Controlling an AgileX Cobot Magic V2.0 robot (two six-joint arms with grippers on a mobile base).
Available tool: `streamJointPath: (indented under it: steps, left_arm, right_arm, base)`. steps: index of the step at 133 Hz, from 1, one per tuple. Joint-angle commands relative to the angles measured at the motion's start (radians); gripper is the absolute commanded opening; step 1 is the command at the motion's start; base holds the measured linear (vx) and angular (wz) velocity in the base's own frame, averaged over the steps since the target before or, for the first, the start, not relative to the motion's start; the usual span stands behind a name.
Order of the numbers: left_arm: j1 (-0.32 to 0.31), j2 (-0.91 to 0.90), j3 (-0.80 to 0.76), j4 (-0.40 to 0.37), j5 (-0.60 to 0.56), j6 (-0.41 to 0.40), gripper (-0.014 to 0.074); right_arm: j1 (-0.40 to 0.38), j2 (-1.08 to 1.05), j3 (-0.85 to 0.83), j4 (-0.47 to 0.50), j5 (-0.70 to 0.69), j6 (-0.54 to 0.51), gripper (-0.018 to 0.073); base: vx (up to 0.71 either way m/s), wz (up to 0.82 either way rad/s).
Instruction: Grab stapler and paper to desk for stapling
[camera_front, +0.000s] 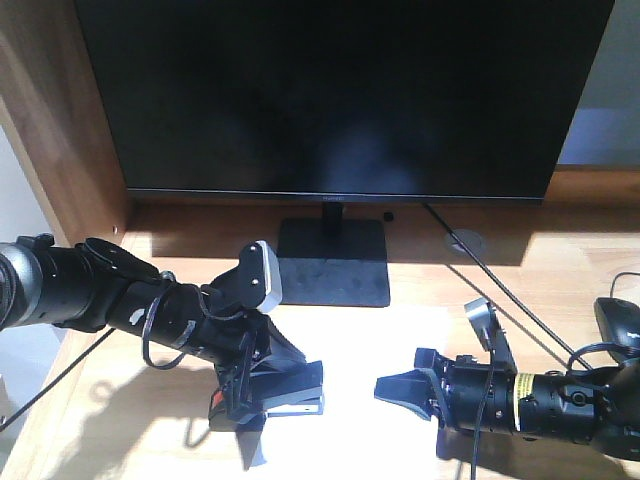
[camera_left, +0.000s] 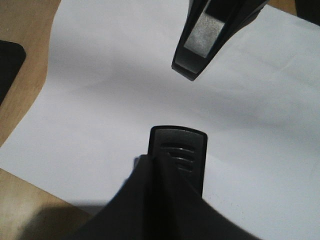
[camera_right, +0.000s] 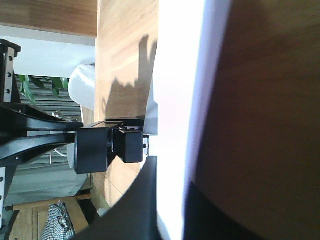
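Exterior front-facing view: sunlit, glare washes out detail
desk (camera_front: 560, 250): pale wood planks, matte grain
paper (camera_left: 125, 90): smooth plain white sheet, held up off the desk by the right gripper, near the monitor stand (camera_front: 333, 262)
stapler (camera_front: 285, 392): chunky black wedge, red patch, pinched in the left gripper (camera_front: 262, 398) over the paper
right gripper (camera_front: 400, 390): black fingers closed on the paper

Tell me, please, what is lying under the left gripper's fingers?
The white paper lies under the left gripper, held up off the desk. The near finger hides whatever it holds.
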Motion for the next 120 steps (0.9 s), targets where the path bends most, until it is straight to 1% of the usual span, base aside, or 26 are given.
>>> streamJointPath:
  steps: [1, 48, 120]
  left_arm:
    - [-0.004, -0.04, -0.024, -0.049, 0.035, 0.0, -0.0006]
    - [-0.004, -0.04, -0.024, -0.05, 0.035, 0.0, -0.0006]
    - [-0.004, -0.04, -0.024, -0.057, 0.036, 0.0, -0.0006]
  right_arm:
    - [0.001, -0.035, -0.015, 0.008, -0.075, -0.018, -0.0003]
    - [0.0, -0.035, -0.015, 0.008, -0.075, -0.044, -0.0003]
    - [0.0, -0.035, -0.015, 0.008, -0.075, -0.044, -0.0003]
  base:
    - [0.0, 0.0]
    - [0.0, 0.0]
    - [0.0, 0.0]
